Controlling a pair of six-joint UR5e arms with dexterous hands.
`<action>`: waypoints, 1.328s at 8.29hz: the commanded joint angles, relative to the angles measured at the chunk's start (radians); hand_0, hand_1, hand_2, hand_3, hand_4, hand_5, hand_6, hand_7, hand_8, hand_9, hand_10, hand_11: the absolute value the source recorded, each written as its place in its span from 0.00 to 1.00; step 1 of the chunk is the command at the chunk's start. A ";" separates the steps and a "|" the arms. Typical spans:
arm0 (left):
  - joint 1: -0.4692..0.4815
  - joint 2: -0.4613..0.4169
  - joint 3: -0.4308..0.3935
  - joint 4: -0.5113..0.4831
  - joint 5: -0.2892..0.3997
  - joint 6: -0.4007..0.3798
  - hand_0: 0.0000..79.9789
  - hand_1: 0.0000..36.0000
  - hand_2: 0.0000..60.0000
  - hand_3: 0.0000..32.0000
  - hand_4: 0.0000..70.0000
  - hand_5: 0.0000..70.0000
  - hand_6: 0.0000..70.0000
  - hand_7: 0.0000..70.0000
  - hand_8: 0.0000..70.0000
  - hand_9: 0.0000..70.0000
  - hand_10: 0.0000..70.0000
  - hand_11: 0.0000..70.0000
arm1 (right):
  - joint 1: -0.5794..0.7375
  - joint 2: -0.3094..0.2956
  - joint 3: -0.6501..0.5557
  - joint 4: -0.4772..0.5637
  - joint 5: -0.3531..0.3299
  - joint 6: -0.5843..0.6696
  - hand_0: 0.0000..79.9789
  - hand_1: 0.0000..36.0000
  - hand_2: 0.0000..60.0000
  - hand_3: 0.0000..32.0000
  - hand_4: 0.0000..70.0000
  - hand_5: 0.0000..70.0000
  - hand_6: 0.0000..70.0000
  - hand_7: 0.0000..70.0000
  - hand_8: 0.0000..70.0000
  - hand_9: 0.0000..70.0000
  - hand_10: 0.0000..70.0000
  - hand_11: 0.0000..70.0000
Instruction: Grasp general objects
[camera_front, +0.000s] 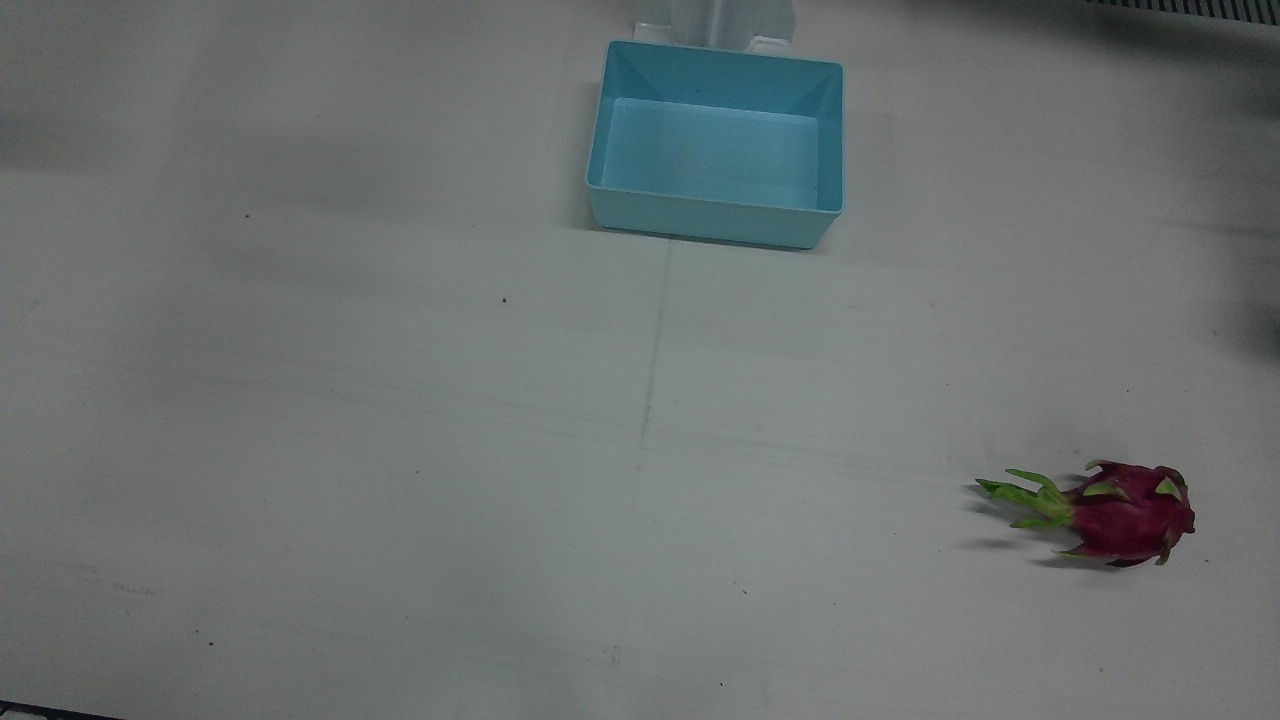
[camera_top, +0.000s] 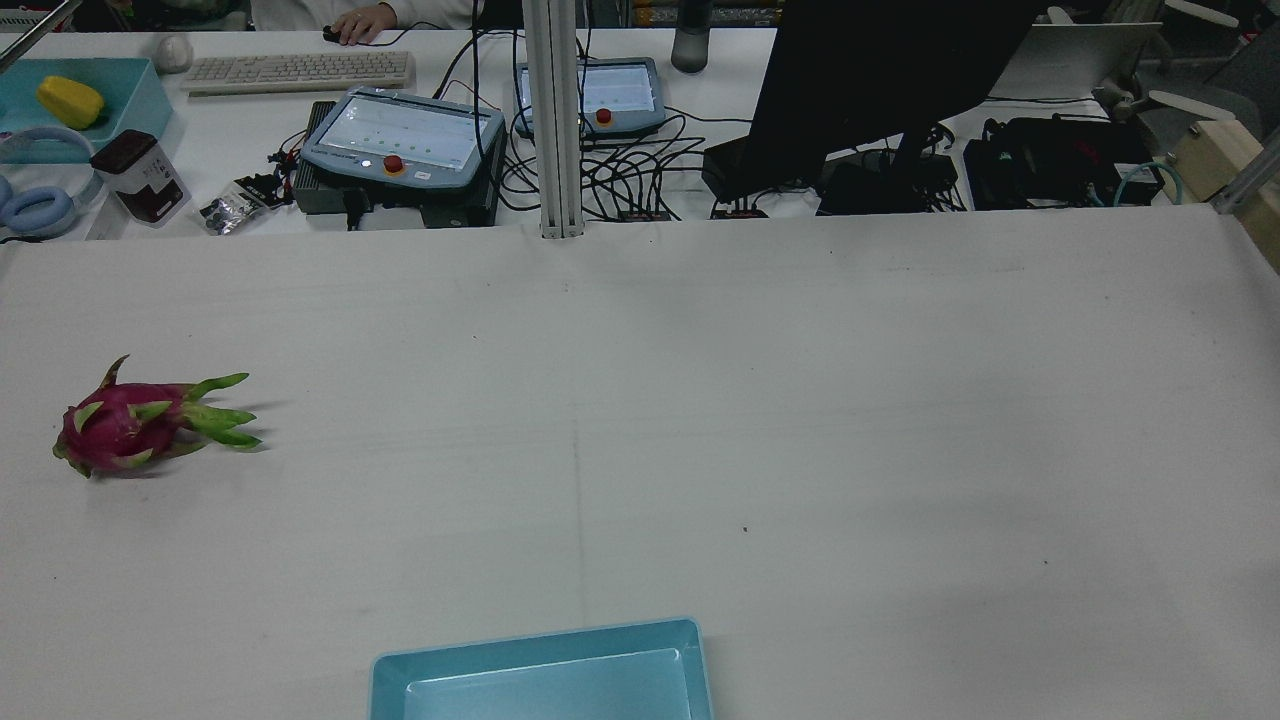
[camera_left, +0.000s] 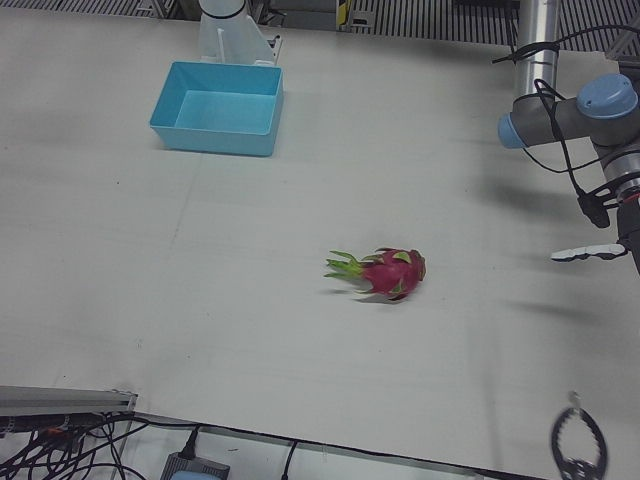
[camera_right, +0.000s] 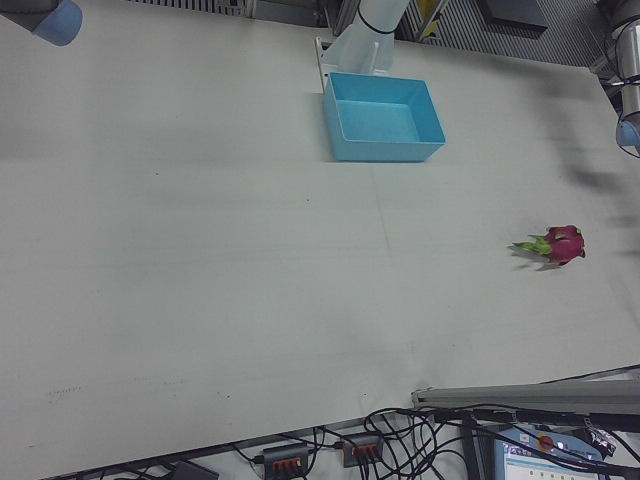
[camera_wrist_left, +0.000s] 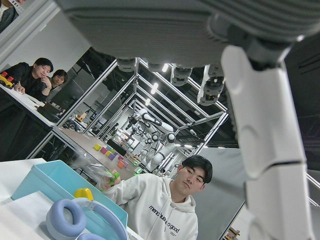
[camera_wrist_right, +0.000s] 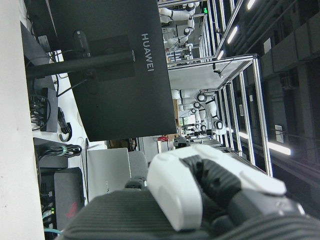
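Lying on its side on the white table (camera_top: 800, 400), a dragon fruit (camera_top: 125, 425) sits far on the robot's left half in the rear view, pink body twd the table's edge, green leafy tips pointing twd the centre. Nothing touches it.

Next along, at the near-middle edge in that view, a light-blue bin (camera_top: 545, 670) stands with nothing in it, well apart from the fruit. Beyond the table's far edge: keyboard (camera_top: 298, 70) w/ a person's hand (camera_top: 360, 20) beside it, two teach pendants (camera_top: 405, 140) and a dark monitor (camera_top: 880, 80).

Left-front view shows the fruit (camera_left: 385, 272) near mid-frame, the bin (camera_left: 220, 108) up at the far side, and the left arm (camera_left: 575, 115) raised at the frame's right, clear of the fruit.

Left hand (camera_wrist_left: 210, 35), seen mainly from its own camera, holds nothing; pale fingers (camera_wrist_left: 272, 150) extend apart, pointing about level. Right hand (camera_wrist_right: 200, 195), seen only on its own camera, grips nothing visible; whether its fingers are spread or curled, can't tell.
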 joint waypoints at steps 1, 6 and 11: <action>0.000 0.005 -0.020 -0.007 0.000 -0.002 0.63 0.46 0.12 0.17 0.15 0.00 0.04 0.09 0.00 0.00 0.01 0.04 | 0.000 0.000 0.000 0.000 0.000 0.000 0.00 0.00 0.00 0.00 0.00 0.00 0.00 0.00 0.00 0.00 0.00 0.00; 0.000 0.032 -0.037 -0.048 0.023 -0.012 0.62 0.43 0.09 0.17 0.15 0.00 0.03 0.08 0.00 0.00 0.00 0.03 | 0.000 0.001 0.003 -0.003 -0.002 0.000 0.00 0.00 0.00 0.00 0.00 0.00 0.00 0.00 0.00 0.00 0.00 0.00; 0.000 0.048 -0.043 -0.097 0.021 -0.017 0.35 0.07 0.03 0.00 0.00 1.00 0.03 0.11 0.00 0.00 0.00 0.00 | 0.000 0.001 0.009 -0.005 -0.003 0.002 0.00 0.00 0.00 0.00 0.00 0.00 0.00 0.00 0.00 0.00 0.00 0.00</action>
